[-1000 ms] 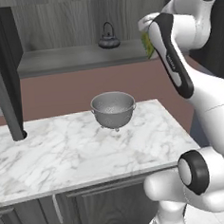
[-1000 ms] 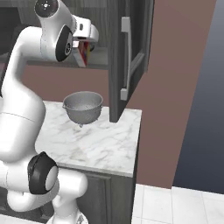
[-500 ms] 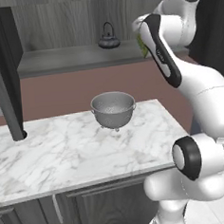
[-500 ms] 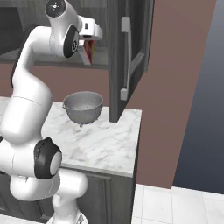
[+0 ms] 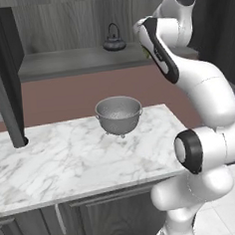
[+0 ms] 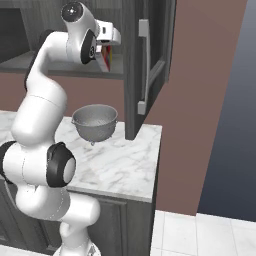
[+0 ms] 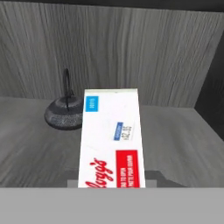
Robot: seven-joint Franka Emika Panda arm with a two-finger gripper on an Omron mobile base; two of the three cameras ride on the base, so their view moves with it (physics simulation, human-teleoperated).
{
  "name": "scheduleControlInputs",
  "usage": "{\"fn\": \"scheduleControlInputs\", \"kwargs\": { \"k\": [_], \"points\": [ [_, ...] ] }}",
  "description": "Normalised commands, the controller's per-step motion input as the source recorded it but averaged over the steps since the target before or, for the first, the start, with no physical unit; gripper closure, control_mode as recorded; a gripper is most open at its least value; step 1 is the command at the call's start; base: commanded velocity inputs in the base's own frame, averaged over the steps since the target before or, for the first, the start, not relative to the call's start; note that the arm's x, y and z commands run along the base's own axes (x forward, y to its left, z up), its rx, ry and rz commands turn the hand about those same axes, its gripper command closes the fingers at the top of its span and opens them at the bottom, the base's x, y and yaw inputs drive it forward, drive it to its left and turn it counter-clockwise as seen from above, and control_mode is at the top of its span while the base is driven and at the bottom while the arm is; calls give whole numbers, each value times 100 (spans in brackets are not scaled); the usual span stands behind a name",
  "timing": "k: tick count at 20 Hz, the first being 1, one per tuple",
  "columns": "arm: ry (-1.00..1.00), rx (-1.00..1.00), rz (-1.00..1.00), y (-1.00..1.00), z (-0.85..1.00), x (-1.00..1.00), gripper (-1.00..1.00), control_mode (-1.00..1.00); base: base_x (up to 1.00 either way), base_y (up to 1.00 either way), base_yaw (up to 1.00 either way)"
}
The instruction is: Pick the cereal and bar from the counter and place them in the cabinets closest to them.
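The cereal (image 7: 111,140), a white box with a blue label and a red patch, fills the middle of the hand view and stretches out over the grey shelf board of the cabinets (image 7: 183,144). In the right base view my gripper (image 6: 106,50) is raised at shelf height, shut on the cereal (image 6: 107,61), whose red end shows under the hand. My fingertips just show at either side of the box. The bar is out of view. The white marble counter (image 5: 68,158) lies well below the hand.
A black kettle (image 7: 64,113) stands on the shelf just left of and behind the box, also in the left base view (image 5: 114,41). A metal colander (image 5: 119,114) sits on the counter. An open cabinet door (image 6: 145,65) hangs to the right of the hand, another (image 5: 1,78) at far left.
The arm has swung to the left in the left base view, carrying the cereal further in over the shelf. The colander and kettle have not moved.
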Motion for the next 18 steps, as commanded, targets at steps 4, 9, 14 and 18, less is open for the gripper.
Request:
{"fn": "scheduleControlInputs", "kwargs": {
  "k": [4, 9, 14, 18],
  "points": [
    [0, 0, -2, -3, 0, 42, 100, -100, 0, 0, 0],
    [6, 0, -6, -11, 0, 27, 100, -100, 0, 0, 0],
    [3, 0, -3, -7, 0, 5, 100, -100, 0, 0, 0],
    [0, 0, 0, 0, -4, 7, 100, -100, 0, 0, 0]
  ]
}}
